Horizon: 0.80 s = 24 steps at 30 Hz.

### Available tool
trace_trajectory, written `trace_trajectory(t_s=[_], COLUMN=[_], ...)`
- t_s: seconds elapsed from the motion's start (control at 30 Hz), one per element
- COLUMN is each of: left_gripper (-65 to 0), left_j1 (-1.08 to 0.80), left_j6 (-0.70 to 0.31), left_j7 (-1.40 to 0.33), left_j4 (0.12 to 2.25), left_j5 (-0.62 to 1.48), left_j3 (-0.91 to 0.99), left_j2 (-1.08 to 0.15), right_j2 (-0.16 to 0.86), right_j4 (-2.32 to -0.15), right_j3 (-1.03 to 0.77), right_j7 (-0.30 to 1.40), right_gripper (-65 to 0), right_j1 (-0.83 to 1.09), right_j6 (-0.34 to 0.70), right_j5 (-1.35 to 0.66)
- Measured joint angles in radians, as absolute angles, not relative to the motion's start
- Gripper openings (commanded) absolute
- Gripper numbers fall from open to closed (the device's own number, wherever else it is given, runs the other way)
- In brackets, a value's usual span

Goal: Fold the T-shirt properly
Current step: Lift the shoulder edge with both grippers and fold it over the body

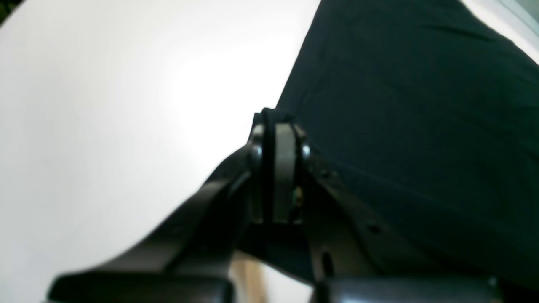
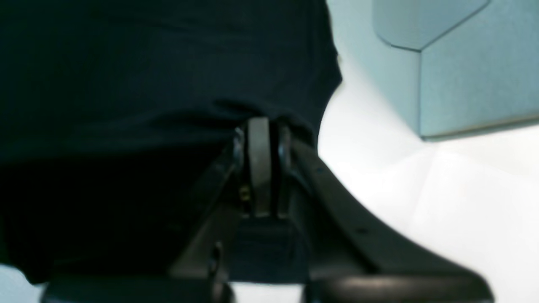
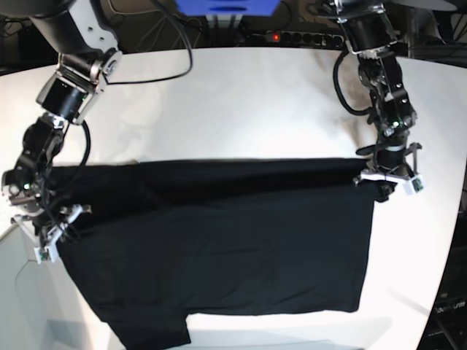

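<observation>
Gripping: both arms pinch the large black short-sleeved cloth T-shirt [image 3: 219, 240] at opposite ends of its upper folded edge
Left gripper [image 1: 276, 122]: fingers together, clamped on a bunched bit of the shirt's edge; black fabric pokes up btw the pads in left wrist view
Left gripper in base view [image 3: 385, 177]: on that view's right, at the shirt's upper right corner
Right gripper [image 2: 263, 124]: fingers together, clamped on shirt fabric; cloth drapes over the tips in right wrist view, v. dark and blurry
Right gripper in base view [image 3: 55, 232]: on that view's left, at the shirt's left end
T-shirt pos: spread across the white round tabletop [image 3: 241, 102], nearer half of it, wide side to side
T-shirt shape: top edge runs straight btw the two grippers, looks doubled over there; one sleeve sticks out at bottom left near the table edge
T-shirt surface: plain black, a few soft creases, no print showing
Bg: pale blue-grey panel [image 2: 463, 71] beyond the table in right wrist view; black cables [image 3: 168, 65] trail over the far table edge
</observation>
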<state>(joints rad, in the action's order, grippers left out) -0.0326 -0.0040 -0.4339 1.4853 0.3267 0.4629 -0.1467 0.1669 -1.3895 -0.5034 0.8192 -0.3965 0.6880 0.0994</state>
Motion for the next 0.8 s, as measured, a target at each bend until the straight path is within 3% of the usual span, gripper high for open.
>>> trace_trajectory(t_s=[0.8], left_gripper=[-64.9], left_j1=[0.054], left_j6=[-0.003], left_j7=[-0.430], left_j4=[1.438], left_j5=[0.324], left_j3=[0.389], left_j2=[-0.155], right_j2=[0.170], right_j4=[-1.330], right_j3=[-0.466], right_j7=[0.771], right_gripper=[-65.0], right_j1=[-0.426], right_j6=[0.688], right_j5=[0.110])
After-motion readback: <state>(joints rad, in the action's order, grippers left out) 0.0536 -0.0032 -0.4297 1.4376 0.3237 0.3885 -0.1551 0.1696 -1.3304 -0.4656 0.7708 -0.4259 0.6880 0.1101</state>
